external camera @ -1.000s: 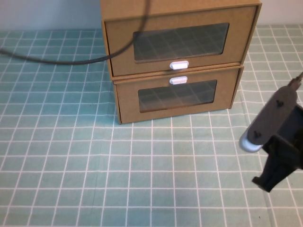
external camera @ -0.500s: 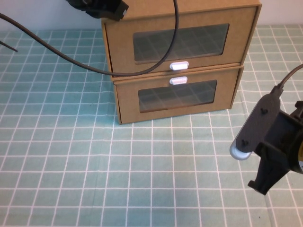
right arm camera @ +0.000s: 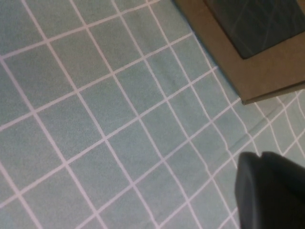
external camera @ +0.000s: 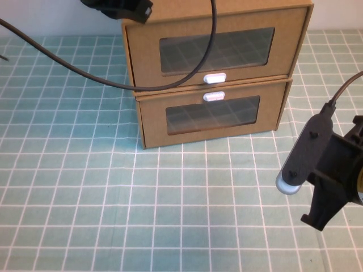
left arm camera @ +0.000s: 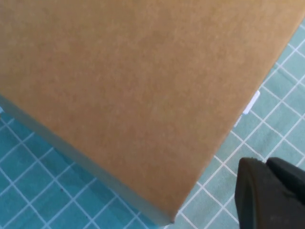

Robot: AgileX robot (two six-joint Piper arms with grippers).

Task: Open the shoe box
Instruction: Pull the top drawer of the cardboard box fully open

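Two brown cardboard shoe boxes are stacked at the back of the table, the upper box (external camera: pixel 215 51) on the lower box (external camera: pixel 212 116). Each has a window in its front flap. The upper handle (external camera: pixel 215 78) and lower handle (external camera: pixel 214 96) are small and white, and both flaps look closed. My left gripper (external camera: pixel 119 8) hovers above the upper box's front left corner. In the left wrist view the left gripper (left arm camera: pixel 264 162) is shut and empty over the cloth just off the box's front edge. My right gripper (external camera: pixel 292 178) hangs above the cloth to the right front of the boxes, shut and holding nothing.
A teal checked cloth (external camera: pixel 113 187) covers the table. The left arm's black cable (external camera: pixel 170 85) droops across the upper box's front. The right wrist view shows the lower box's corner (right arm camera: pixel 267 71) and bare cloth (right arm camera: pixel 95 119) below the right gripper (right arm camera: pixel 261 157).
The left arm has come into view at the top left, bringing its cable over the upper box. The right gripper has drifted slightly left and nearer. The boxes are unchanged.
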